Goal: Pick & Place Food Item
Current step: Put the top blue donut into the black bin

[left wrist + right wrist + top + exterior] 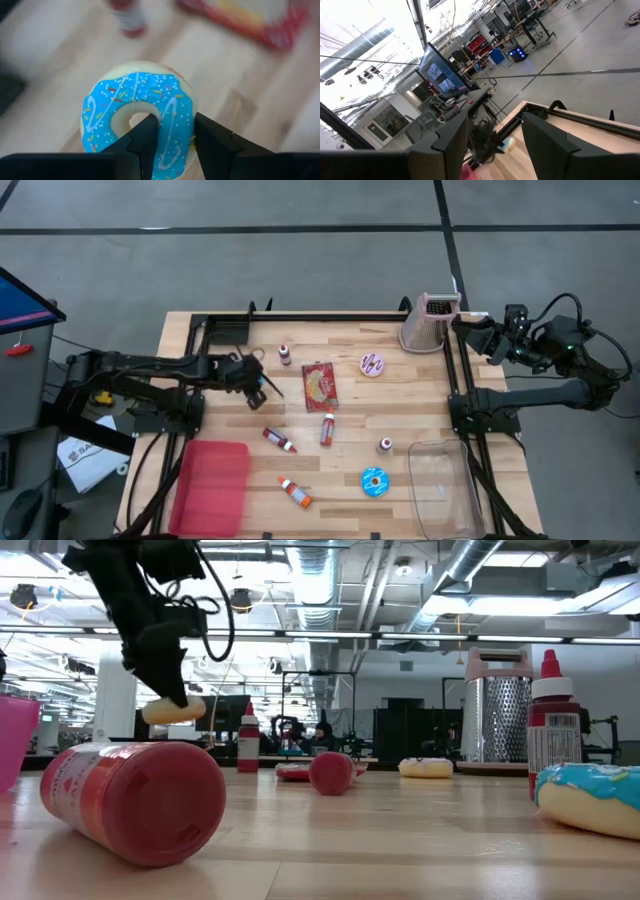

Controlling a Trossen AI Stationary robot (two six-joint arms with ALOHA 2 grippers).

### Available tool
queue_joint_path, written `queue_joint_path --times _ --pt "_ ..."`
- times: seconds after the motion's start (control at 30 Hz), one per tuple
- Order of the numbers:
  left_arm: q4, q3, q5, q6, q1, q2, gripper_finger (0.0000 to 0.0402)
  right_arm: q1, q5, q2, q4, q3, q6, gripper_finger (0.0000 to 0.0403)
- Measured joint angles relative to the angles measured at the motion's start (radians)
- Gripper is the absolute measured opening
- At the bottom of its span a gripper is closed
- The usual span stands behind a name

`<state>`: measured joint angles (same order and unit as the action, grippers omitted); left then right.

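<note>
Blue-iced donut (137,112) clamped through its hole by left end effector (172,137), lifted off counter (400,395) for carrying; right end effector (492,137) idle, apart, over back right corner.

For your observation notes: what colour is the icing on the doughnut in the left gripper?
Blue icing with sprinkles on the doughnut, clearest in the left wrist view.

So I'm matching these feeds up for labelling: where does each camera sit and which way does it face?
High: overhead, looking down on the wooden table; both arms show.
Low: at tabletop height, facing the room; left arm comes from above.
Left wrist: behind the left pincer, which grips a blue-iced sprinkled doughnut.
Right wrist: past the open right pincer, toward the room.
Low and left wrist views share the doughnut.
</note>
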<state>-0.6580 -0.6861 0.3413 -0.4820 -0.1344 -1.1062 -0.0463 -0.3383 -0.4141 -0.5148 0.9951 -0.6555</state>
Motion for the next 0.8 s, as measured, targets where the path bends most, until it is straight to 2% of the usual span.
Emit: queue_joint_path --times 0.17,0.3,0.5,0.8 --pt "0.020 0.000 0.123 -0.241 -0.056 0.029 0.0114 0.000 0.000 0.000 0.000 0.000 0.000 0.0179" --pt "0.050 -0.010 0.129 -0.271 -0.166 0.039 0.0105 0.000 -0.003 0.000 0.003 0.000 0.000 0.0179" --pt "0.031 -0.083 0.061 -0.176 -0.394 0.040 0.0102 0.000 -0.003 0.000 0.041 0.000 0.000 0.0179" --pt "-0.020 -0.206 -0.028 0.089 -0.708 -0.005 0.0102 0.000 -0.007 0.000 0.045 0.000 0.000 0.0179"
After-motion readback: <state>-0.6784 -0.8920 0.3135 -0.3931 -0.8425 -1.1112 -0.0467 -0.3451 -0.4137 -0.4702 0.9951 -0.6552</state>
